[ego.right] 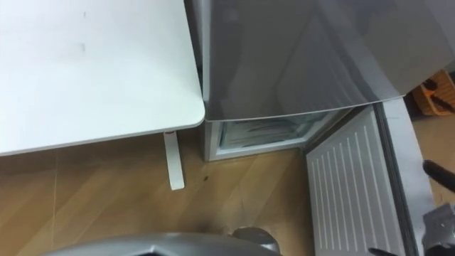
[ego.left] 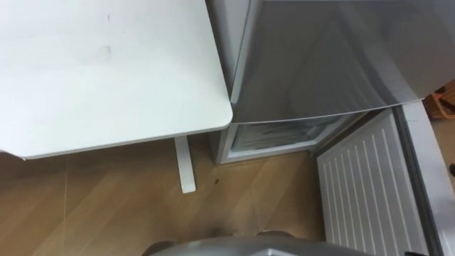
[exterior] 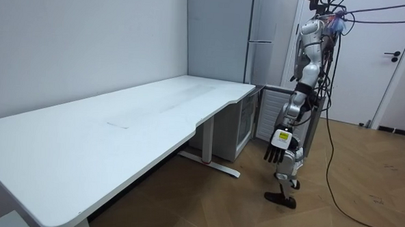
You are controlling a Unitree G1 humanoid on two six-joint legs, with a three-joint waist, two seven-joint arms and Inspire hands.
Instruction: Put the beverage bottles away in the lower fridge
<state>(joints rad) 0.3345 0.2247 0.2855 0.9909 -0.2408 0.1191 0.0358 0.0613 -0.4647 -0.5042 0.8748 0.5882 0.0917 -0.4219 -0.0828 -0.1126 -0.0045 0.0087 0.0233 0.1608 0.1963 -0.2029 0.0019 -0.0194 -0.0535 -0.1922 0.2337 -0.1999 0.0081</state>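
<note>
The robot stands at the far end of the white worktop (ego.left: 106, 71), right in front of the grey fridge (ego.left: 334, 57), with its head bent down towards the bottom of it. The lower door (ego.left: 362, 192) is swung wide to the right, its ribbed white inner face turned up towards the robot. That leaves the lower compartment (ego.left: 274, 139) open, just beyond the worktop's near right corner and its white leg (ego.left: 185, 167). From where I stand, the left hand (exterior: 275, 152) hangs low beside the robot's leg, fingers straight and slack, carrying nothing. A dark bit of the right hand (ego.right: 439, 176) pokes in at the right edge above the open door, and I cannot tell how it is set or whether it carries anything. As for the drinks, the worktop carries nothing. The pale inside of the compartment is too dim and narrow a slice for me to make out bottles or cans there. My guess is that the task is at one of its ends. Either the drinks already sit in the compartment and only the door is left to swing shut, or the fridge has been opened and the drinks are yet to be fetched. The bare worktop and the empty left hand make the first seem likelier.
</note>
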